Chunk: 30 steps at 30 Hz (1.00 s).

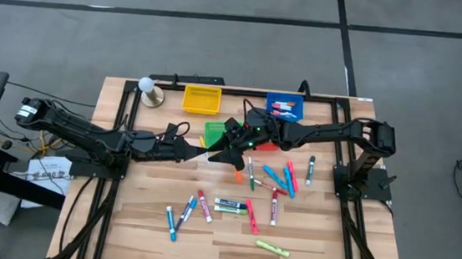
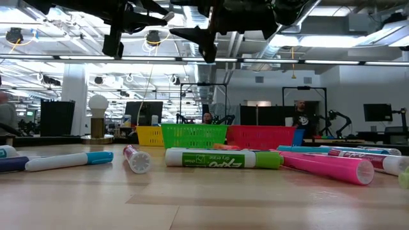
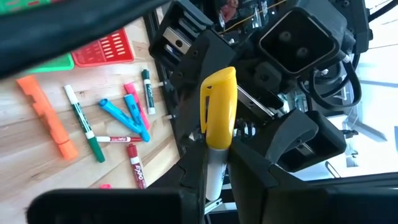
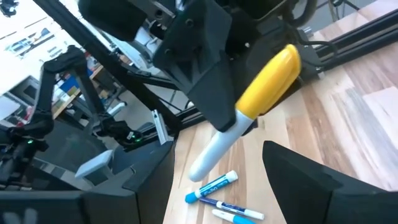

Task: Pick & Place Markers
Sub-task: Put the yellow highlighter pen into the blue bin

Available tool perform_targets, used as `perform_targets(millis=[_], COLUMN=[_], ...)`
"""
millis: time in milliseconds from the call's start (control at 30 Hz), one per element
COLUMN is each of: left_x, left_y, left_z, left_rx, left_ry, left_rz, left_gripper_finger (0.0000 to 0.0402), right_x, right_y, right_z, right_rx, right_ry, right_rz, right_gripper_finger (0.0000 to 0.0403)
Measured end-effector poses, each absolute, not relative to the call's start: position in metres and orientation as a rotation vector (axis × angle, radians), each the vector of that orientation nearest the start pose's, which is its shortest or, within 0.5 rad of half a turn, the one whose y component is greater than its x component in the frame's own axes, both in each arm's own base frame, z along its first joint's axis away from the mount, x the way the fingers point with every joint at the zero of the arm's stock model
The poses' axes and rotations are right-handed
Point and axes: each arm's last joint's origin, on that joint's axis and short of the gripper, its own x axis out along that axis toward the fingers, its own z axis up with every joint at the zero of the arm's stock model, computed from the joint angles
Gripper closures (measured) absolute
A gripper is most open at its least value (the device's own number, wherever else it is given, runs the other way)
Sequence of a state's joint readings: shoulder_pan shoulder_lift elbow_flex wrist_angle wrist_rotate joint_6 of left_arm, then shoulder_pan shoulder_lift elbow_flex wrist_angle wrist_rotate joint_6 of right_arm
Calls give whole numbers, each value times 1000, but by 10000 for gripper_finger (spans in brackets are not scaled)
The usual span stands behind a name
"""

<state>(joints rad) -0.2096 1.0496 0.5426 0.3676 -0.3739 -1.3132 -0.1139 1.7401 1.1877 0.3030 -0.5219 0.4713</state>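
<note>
Jaws: our left gripper point(image 1: 199, 149) pinches the yellow-capped marker point(image 3: 217, 106) mid-table, probably a handover; right gripper point(image 1: 226, 152) gapes wide.

Markers point(image 2: 223, 158) lying across the near tabletop, yellow basket point(image 2: 149, 135), green basket point(image 2: 193, 136), apparently red basket point(image 2: 261, 137) behind

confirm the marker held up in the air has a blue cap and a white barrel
Not quite: the cap is yellow, not blue, as the left wrist view shows. The rest stands: the marker is held up in the air and its barrel is white.
</note>
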Motion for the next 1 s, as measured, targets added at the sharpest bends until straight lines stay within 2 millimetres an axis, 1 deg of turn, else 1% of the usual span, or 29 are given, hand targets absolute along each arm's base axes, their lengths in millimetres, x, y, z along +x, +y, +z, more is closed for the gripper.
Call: perform_targets(millis=[267, 367, 400, 500, 600, 733, 833, 1000], left_x=[223, 224, 224, 224, 225, 225, 225, 225], left_y=[-37, -37, -37, -37, -37, -37, -37, -37], left_z=[253, 251, 250, 249, 250, 250, 250, 249], left_rx=[-1267, -1256, -1254, -1253, -1255, -1255, -1254, -1254], left_ry=[5, 13, 18, 20, 15, 15, 19, 32], left_rz=[228, 236, 240, 241, 238, 240, 239, 232], left_gripper_finger=[348, 348, 348, 348, 348, 348, 348, 348], right_x=[395, 403, 408, 422, 429, 427, 423, 421], right_y=[-32, -33, -33, -33, -35, -44, -51, -55], right_z=[261, 252, 251, 245, 242, 241, 245, 249], right_rx=[546, 584, 593, 610, 638, 658, 669, 665], right_ry=[329, 345, 348, 379, 416, 447, 458, 440], right_rz=[295, 289, 294, 344, 389, 403, 397, 380], right_gripper_finger=[170, 170, 170, 170, 170, 170, 170, 170])
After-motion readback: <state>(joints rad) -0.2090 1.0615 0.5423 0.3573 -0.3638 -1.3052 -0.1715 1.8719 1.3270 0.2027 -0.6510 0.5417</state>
